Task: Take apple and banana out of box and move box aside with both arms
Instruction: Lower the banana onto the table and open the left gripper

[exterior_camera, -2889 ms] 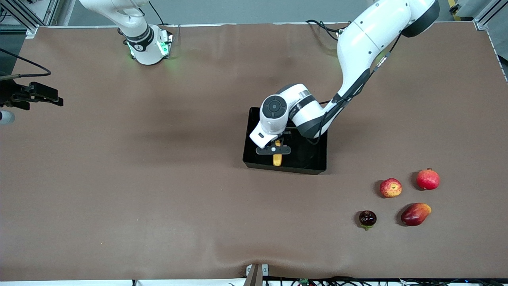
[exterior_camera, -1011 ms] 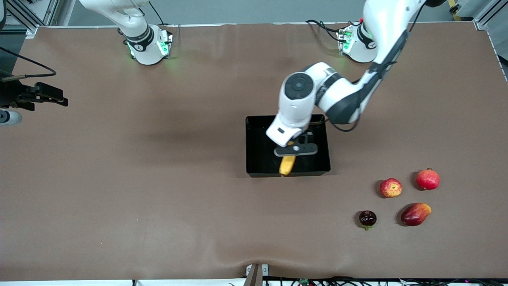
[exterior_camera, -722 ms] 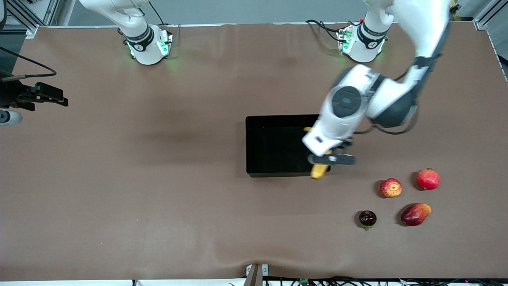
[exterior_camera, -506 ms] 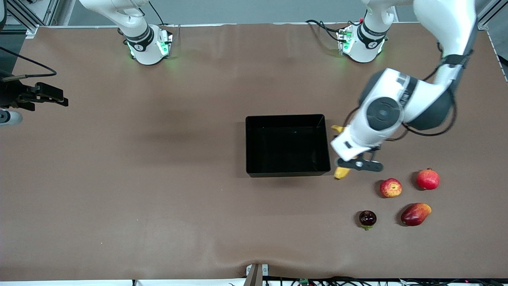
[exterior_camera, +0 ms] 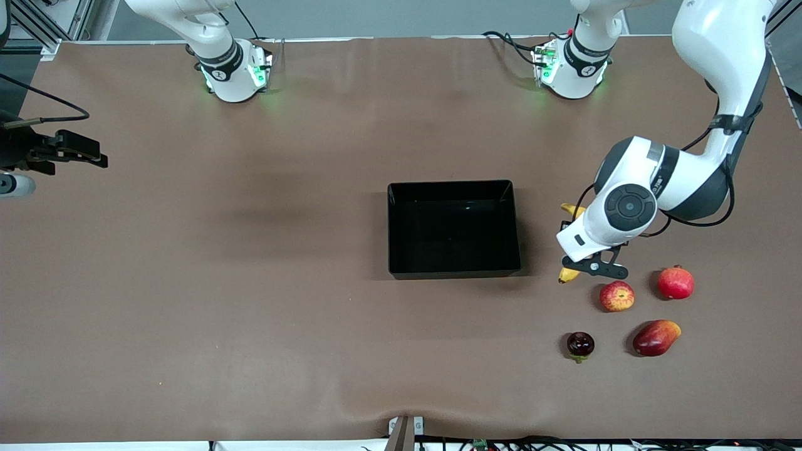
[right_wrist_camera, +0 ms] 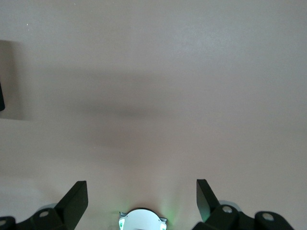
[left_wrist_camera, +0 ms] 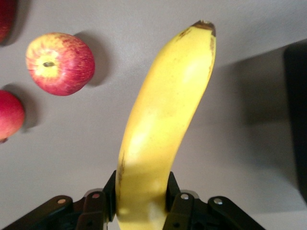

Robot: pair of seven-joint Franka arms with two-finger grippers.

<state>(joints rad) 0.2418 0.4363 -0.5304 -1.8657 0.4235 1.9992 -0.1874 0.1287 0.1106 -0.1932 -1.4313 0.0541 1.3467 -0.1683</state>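
My left gripper [exterior_camera: 586, 266] is shut on the curved yellow banana [exterior_camera: 569, 274] and holds it over the bare table, between the black box [exterior_camera: 453, 273] and the apple [exterior_camera: 617, 295]. In the left wrist view both fingers press the banana [left_wrist_camera: 163, 120] at its lower part, with the red and yellow apple [left_wrist_camera: 60, 63] lying off to one side. The box is open-topped and has nothing in it. My right gripper [right_wrist_camera: 140, 186] waits high over its own base, open, with nothing between its fingers.
Toward the left arm's end lie a red crowned fruit [exterior_camera: 675, 282], an oval red-orange mango [exterior_camera: 656, 337] and a small dark fruit [exterior_camera: 580, 344], all close to the apple. The brown mat [exterior_camera: 250, 313] covers the table.
The left arm has carried the banana from over the box toward its own end of the table, to beside the apple. The box has shifted and turned slightly. The right arm has not moved.
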